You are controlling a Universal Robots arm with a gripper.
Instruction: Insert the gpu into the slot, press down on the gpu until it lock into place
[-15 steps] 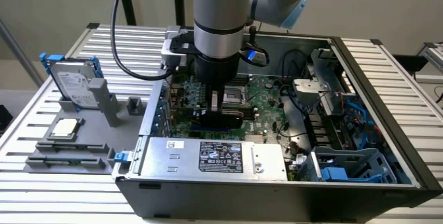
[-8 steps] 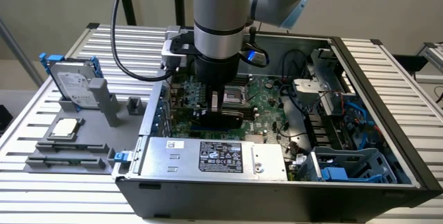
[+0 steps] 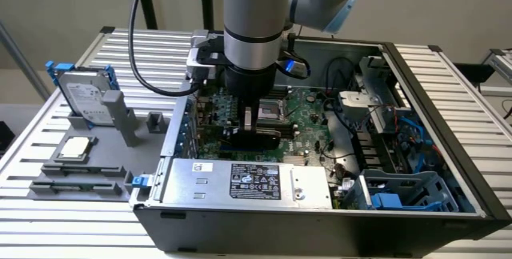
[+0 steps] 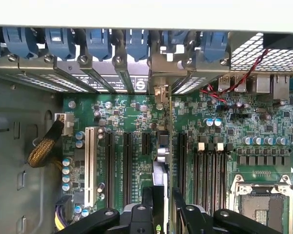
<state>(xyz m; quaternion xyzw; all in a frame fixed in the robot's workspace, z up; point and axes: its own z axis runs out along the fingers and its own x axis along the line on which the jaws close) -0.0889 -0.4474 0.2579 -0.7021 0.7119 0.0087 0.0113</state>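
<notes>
The gpu (image 3: 250,138), a thin black card, stands on edge low over the green motherboard (image 3: 308,112) inside the open computer case. My gripper (image 3: 254,127) reaches straight down from the arm and is part open around the card's upper edge. In the wrist view the gpu (image 4: 167,146) appears edge-on between the two black fingers (image 4: 147,202), which make up the gripper (image 4: 162,208). Its metal bracket end (image 4: 161,90) meets the rear openings of the case. The slot lies hidden under the card; I cannot tell whether the card is fully seated.
A grey power-supply box (image 3: 248,181) sits just in front of the card. Black slots (image 4: 127,165) and a white slot (image 4: 91,165) flank it, with the processor socket (image 4: 261,204) nearby. A blue drive cage (image 3: 400,196) fills one corner. Outside the case stands a hard drive (image 3: 86,100).
</notes>
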